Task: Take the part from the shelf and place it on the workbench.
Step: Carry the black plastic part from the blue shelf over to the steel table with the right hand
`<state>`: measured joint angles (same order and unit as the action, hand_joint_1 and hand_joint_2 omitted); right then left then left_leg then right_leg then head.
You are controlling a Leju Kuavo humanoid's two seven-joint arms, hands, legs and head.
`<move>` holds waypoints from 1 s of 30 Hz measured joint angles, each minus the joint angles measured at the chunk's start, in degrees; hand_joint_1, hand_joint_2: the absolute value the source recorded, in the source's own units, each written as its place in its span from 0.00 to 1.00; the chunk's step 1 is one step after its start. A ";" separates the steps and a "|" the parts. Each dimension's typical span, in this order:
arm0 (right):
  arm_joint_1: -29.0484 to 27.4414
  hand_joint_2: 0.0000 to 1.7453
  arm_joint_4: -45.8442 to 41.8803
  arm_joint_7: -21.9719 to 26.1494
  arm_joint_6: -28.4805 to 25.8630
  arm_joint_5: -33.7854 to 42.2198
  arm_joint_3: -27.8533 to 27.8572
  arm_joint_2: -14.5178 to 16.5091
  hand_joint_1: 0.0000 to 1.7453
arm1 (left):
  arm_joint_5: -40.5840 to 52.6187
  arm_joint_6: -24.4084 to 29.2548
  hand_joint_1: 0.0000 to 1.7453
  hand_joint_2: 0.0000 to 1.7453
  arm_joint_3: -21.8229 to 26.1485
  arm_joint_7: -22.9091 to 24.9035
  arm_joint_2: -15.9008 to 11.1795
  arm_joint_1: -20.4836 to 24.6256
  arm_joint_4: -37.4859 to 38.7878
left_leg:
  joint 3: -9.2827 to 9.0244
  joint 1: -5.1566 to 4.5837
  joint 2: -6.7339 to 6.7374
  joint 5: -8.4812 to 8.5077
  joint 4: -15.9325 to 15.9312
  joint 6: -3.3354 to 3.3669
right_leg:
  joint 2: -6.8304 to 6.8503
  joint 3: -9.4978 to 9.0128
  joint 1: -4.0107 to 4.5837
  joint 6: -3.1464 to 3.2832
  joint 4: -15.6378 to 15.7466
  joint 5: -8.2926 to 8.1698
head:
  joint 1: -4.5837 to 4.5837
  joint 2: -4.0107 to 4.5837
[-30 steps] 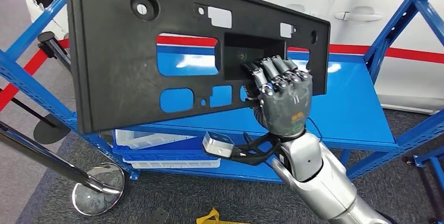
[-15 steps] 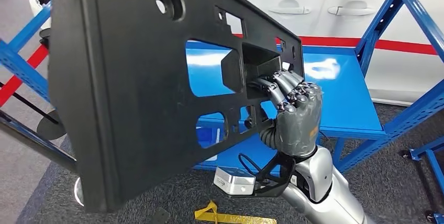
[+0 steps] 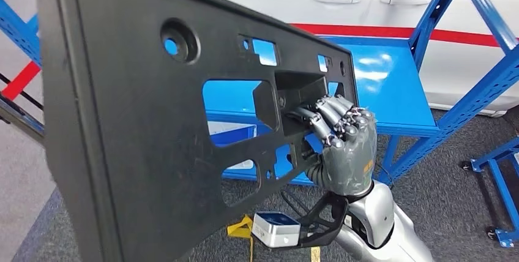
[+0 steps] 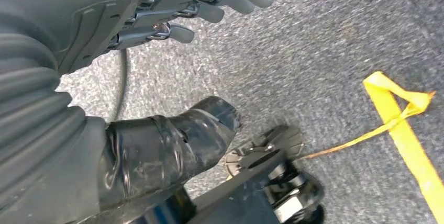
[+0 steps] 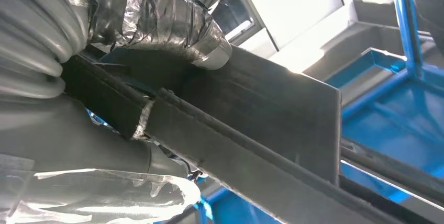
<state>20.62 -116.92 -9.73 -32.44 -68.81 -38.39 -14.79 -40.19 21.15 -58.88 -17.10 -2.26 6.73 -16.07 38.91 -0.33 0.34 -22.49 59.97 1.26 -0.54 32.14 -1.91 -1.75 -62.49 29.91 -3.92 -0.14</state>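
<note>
The black panel (image 3: 153,133) runs off the head view at the top and bottom, so its full outline cannot be read. It screens most of the blue shelf (image 3: 392,84) behind, glimpsed through cut-outs. The right hand (image 3: 346,145) has fingertips (image 3: 315,121) hooked into the central recess; their ends are hidden. In the right wrist view the thumb (image 5: 173,20) appears to press the panel edge, though contact is obscured.

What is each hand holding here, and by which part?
The right hand grips the black panel by the edge of its rectangular cutout near the middle, fingers hooked through it. The left hand holds nothing, hanging over the floor.
</note>
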 joint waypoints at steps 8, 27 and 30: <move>0.33 1.00 -0.03 -0.01 0.50 -2.34 -0.40 -0.14 1.00 | -0.14 -0.19 0.00 1.00 0.00 0.05 -0.04 -0.33 0.01 | 6.74 0.66 -0.38 -10.56 11.87 -1.22 | 0.29 5.17 0.79 3.45 -0.05 -4.16 | -0.33 0.01; 0.25 1.00 0.45 -1.09 -0.94 -3.31 -0.60 -0.39 1.00 | -0.82 -0.29 0.00 1.00 0.00 -0.03 -0.02 0.29 -0.02 | -1.28 -1.03 0.48 1.91 -4.48 2.05 | 0.62 6.01 -0.09 -0.34 -10.10 -1.31 | -0.56 0.01; 0.21 1.00 0.46 -1.14 -1.02 -3.23 -0.62 -0.42 1.00 | -1.21 -0.31 0.00 1.00 0.00 -0.13 -0.04 0.17 0.00 | 2.15 -0.67 0.38 3.13 -1.86 0.95 | 0.38 -1.40 -0.07 -0.24 -0.63 0.48 | -0.56 0.00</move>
<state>20.83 -116.46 -10.86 -33.46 -72.04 -39.01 -15.21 -41.40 20.85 -58.88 -17.23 -2.30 6.90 -16.07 41.07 -1.00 0.72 -19.36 58.12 2.21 -0.16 30.74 -1.97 -1.99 -63.12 30.39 -4.48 -0.14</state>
